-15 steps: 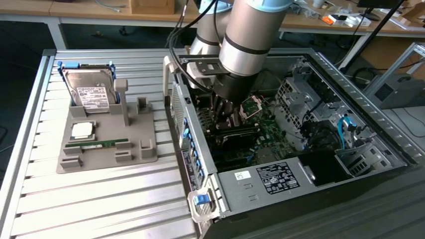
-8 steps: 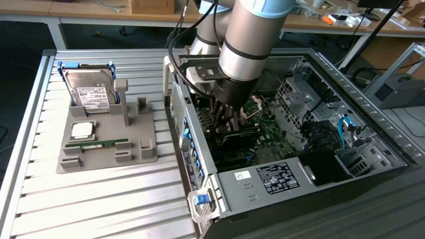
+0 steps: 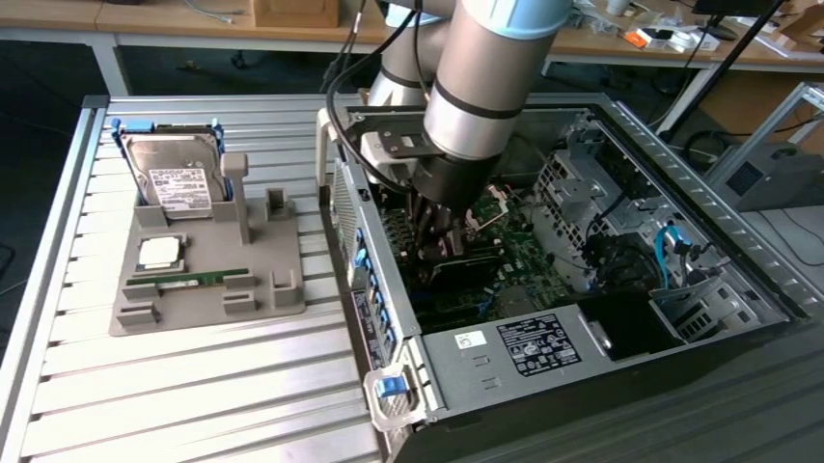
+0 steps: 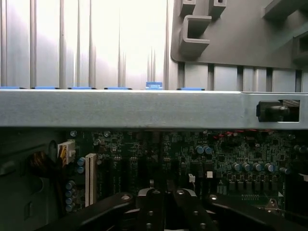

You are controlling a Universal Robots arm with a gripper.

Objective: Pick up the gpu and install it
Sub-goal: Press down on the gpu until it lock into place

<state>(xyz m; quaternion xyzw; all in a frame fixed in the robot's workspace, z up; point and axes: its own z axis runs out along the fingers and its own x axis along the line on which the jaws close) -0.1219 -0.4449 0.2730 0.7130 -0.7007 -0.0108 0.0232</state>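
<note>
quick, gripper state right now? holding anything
gripper: shut, down inside the open computer case over the motherboard; whether it is holding the gpu cannot be told.

Gripper (image 3: pixel 442 246) tip buried among dark boards inside the PC case (image 3: pixel 721 253); whether anything's between the jaws is unreadable. Arm (image 3: pixel 496 58) cut off by the exterior view's top edge.

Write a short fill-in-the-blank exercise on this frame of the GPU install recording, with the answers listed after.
1. The gripper is lowered inside the open computer ____, above the motherboard.
2. The hard drive stands at the far end of the grey ____.
3. The green RAM stick lies on the holder beside the square ____.
4. The gripper's fingers are ____.

Missing words: case; holder; CPU; shut
</note>
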